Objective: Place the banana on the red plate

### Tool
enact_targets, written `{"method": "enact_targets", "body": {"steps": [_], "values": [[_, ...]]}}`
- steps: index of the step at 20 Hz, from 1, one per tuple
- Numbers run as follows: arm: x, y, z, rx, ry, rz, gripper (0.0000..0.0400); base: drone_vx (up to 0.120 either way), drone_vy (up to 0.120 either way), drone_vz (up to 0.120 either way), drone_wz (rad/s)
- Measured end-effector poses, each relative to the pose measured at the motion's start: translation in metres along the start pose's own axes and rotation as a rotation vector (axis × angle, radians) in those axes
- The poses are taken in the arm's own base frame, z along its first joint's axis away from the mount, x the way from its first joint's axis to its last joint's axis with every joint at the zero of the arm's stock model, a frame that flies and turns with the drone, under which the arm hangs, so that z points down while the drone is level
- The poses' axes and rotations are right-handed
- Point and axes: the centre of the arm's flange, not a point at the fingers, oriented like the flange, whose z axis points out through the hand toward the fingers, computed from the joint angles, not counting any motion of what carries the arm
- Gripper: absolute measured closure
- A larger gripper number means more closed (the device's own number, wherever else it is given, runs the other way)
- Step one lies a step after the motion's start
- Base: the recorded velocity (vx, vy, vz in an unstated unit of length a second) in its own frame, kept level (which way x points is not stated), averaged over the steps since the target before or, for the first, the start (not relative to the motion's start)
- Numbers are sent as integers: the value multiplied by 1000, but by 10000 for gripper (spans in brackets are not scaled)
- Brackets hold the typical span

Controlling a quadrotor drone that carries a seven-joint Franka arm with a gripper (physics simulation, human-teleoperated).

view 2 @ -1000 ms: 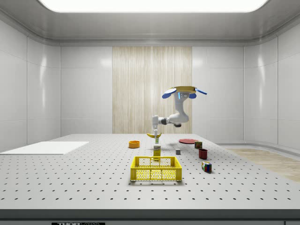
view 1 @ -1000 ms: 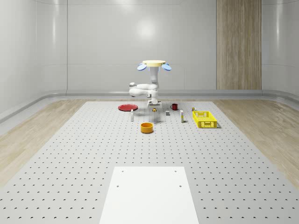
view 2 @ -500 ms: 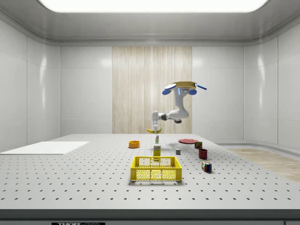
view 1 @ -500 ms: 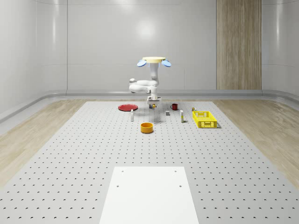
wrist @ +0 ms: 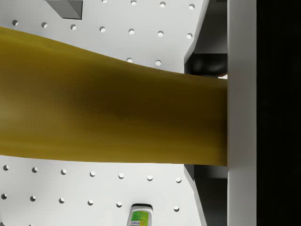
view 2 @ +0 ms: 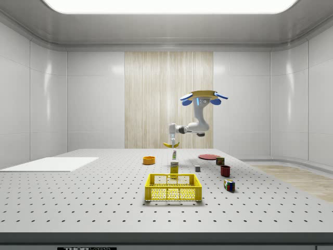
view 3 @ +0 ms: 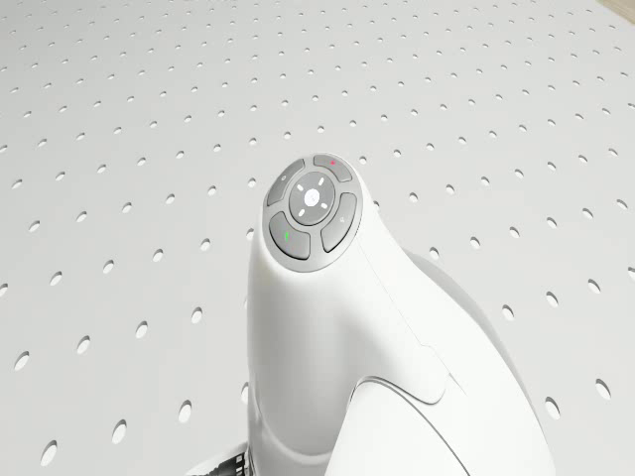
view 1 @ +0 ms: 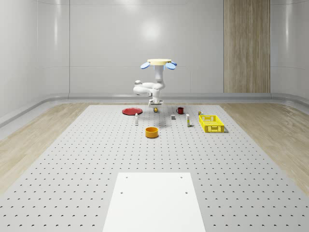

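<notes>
Up it goes: since a second ago the drone (view 1: 160,62) has climbed, and the banana (view 2: 170,144) has risen with it, well clear of the table (view 1: 96,159) now. It hovers above the far part of the table, over the cluster of small things there, and the arm (view 2: 190,127) is folded out level beneath it.

Gripper (view 2: 171,139) clamped on the banana, no doubt about it. From the wrist camera the yellow fruit (wrist: 113,103) runs straight across, butted against one finger (wrist: 241,113), so its long axis lies crosswise to the gripper.

Now the key relation. In the whole-scene view the red plate (view 1: 131,111) sits on the table to the left of the hanging banana (view 1: 156,109) and below it, near but not underneath. From the side view the plate (view 2: 208,156) lies off to the right of the fruit. So I'd judge the carry is under way with the plate not yet reached: the load needs to go sideways toward the plate, then down.
</notes>
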Motion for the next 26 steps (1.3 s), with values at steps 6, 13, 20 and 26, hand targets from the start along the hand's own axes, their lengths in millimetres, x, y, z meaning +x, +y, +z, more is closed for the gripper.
{"method": "enact_targets", "body": {"steps": [6, 13, 20, 26], "values": [[0, 0, 0, 0, 1, -169, 198, 0, 0, 0, -300], [0, 0, 0, 1, 3, -376, 198, 0, 0, 0, -300], [0, 0, 0, 1, 5, -586, 198, 0, 0, 0, -300], [0, 0, 0, 1, 6, -766, 198, 0, 0, 0, -300]]}}
